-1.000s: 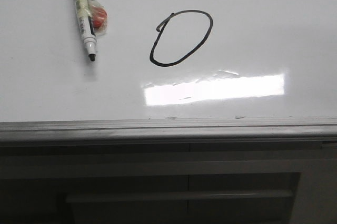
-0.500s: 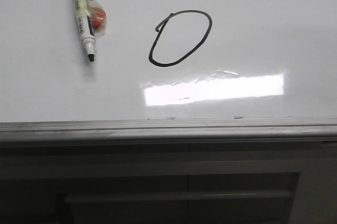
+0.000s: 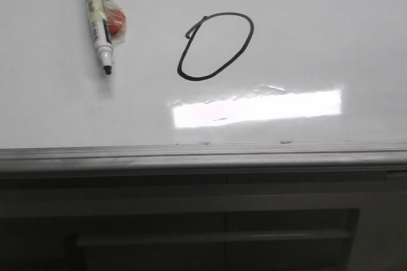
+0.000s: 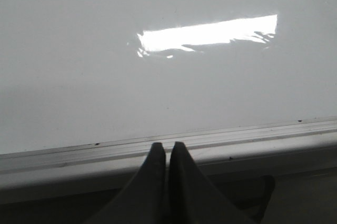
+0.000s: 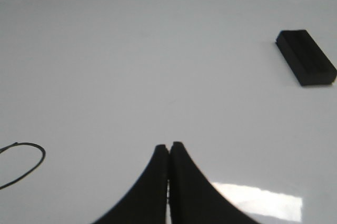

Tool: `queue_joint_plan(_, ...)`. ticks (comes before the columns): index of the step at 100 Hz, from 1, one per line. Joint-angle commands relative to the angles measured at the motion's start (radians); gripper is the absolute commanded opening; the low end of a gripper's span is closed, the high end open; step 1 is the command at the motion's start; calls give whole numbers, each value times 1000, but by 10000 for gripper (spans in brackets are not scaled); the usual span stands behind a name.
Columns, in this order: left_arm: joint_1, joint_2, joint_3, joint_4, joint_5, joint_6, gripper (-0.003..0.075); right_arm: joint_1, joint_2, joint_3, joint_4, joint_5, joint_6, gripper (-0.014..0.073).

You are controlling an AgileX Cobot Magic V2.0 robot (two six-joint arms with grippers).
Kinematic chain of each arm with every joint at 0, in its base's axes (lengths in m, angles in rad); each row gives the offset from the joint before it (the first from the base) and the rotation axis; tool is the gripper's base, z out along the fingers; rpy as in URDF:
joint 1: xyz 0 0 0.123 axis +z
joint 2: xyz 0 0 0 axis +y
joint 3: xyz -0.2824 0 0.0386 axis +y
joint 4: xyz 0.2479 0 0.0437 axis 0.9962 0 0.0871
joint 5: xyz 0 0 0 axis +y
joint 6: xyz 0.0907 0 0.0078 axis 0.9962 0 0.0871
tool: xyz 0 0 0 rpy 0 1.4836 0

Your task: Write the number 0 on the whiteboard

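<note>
The 0 sits finished on the whiteboard, its long axis slanting, just right of the marker. The right claw, shut and empty, hangs nearer it; the left claw, also shut, hovers by the rail. Since a second ago, everything has drifted slightly left in the front view.

A dark grey panelled cabinet front stands in shadow.
</note>
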Motion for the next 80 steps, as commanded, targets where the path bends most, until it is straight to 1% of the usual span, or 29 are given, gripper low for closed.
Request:
queue_joint_plan(1,4,-26,34,-18,-48,-11,-20,-24,11,62,-300,-181,297,-69)
queue_joint_plan(3,4,-26,34,-18,-48,-11,-20,-33,11,85,-346,-192,348,-69)
queue_joint_plan(9,4,-26,34,-18,-48,-11,-20,-56,11,143,-430,-183,486,-69)
queue_joint_plan(16,4,-26,34,-18,-48,-11,-20,-80,11,196,-513,-137,595,-69)
queue_joint_plan(19,4,-26,34,-18,-48,-11,-20,-87,9,203,-540,-106,624,-69)
queue_joint_plan(20,4,-26,34,-18,-48,-11,-20,-91,9,201,-557,-63,630,-69)
queue_joint_plan(23,4,-26,34,-18,-48,-11,-20,-96,7,195,-591,0,655,-69)
queue_joint_plan(48,4,-26,34,-18,-48,-11,-20,-101,-18,200,-609,261,659,-69)
queue_joint_plan(66,4,-26,34,-18,-48,-11,-20,-101,-49,200,-609,374,659,-69)
queue_joint_plan(80,4,-26,34,-18,-48,-11,-20,-101,-98,200,-609,418,659,-69)
